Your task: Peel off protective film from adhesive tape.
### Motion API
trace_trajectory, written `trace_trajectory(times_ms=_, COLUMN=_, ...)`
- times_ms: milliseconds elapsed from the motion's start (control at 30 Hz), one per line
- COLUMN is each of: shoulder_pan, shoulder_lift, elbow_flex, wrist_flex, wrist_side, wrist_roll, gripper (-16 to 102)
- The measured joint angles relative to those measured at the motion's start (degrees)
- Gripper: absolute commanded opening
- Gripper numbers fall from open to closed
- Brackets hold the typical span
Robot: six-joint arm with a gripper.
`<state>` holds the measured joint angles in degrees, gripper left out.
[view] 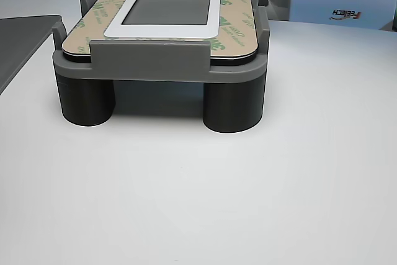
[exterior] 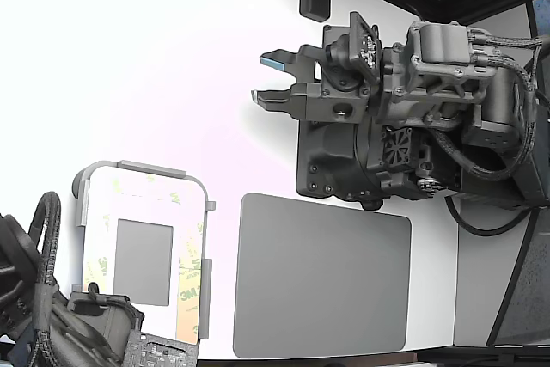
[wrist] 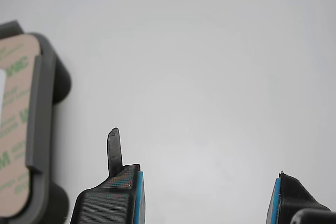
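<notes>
The white panel with a grey square lies in a grey fixture at the exterior view's lower left. The protective film, a tan-yellow strip with green 3M logos, lies flat along the panel's right side in that view. Paler 3M strips line its other sides. My gripper hovers well above and to the right of the fixture, open and empty. In the wrist view its blue-padded fingers stand wide apart over bare table, with the fixture and a tan 3M strip off to one side.
A dark grey mat lies to the right of the fixture in the exterior view. A second arm sits at the lower left, beside the fixture. The other view shows the fixture on round legs, with a box behind it.
</notes>
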<state>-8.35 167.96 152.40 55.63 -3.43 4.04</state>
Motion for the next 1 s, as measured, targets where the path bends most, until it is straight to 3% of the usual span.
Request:
trace_trajectory(times_ms=100, shoulder_pan=0.0, shoulder_lift=-0.8, elbow_flex=1.5, wrist_flex=-1.5, wrist_side=-1.6, wrist_roll=-1.5, gripper=-12)
trace_trajectory(times_ms=333, shoulder_pan=0.0, shoulder_lift=-2.1, elbow_flex=2.2, wrist_flex=-4.0, wrist_side=-13.8, wrist_roll=-22.0, gripper=-12)
trace_trajectory(times_ms=600, shoulder_pan=0.0, shoulder_lift=-3.4, elbow_flex=2.2, wrist_flex=-7.2, wrist_side=-12.5, wrist_roll=-64.4, gripper=-12)
trace_trajectory(times_ms=867, shoulder_pan=0.7, shoulder_lift=-6.8, elbow_flex=2.3, wrist_flex=-10.5, wrist_side=-13.1, wrist_roll=-92.3, gripper=-12)
trace_trajectory(times_ms=1000, shoulder_pan=5.1, shoulder_lift=-11.4, elbow_flex=2.3, wrist_flex=-17.1, wrist_side=-8.8, wrist_roll=-104.9, gripper=-12)
